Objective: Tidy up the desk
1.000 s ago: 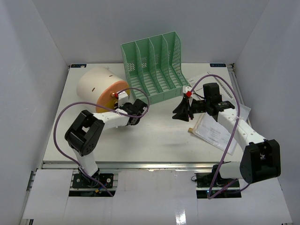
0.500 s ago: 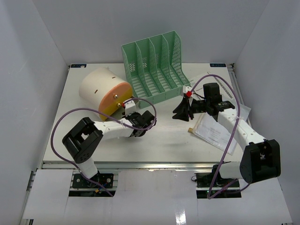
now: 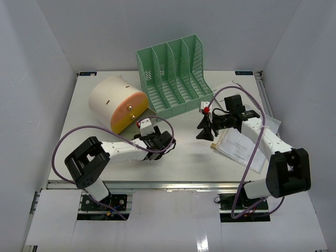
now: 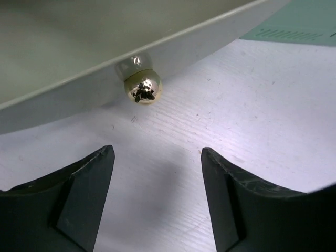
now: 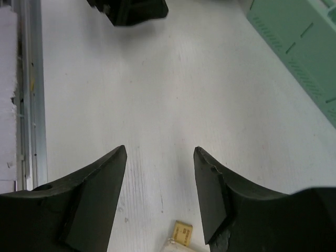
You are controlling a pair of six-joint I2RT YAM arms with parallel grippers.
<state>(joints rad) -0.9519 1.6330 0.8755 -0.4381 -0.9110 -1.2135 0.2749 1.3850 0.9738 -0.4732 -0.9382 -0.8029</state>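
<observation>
Desk [image 3: 189, 160]: flat matte white top filling the enclosure, long axis left-right, bounded by white walls on three sides and a metal rail [image 3: 173, 184] at the near edge. Bare room is seen front-centre. A green mesh file rack [image 3: 176, 73] is set at the back, a round-topped white drawer cabinet back-left, papers [image 3: 242, 149] right. Left gripper [image 3: 156, 139] fingers are spread, facing a brass knob [image 4: 143, 89]; right gripper [image 3: 203, 132] fingers are likewise parted.
</observation>
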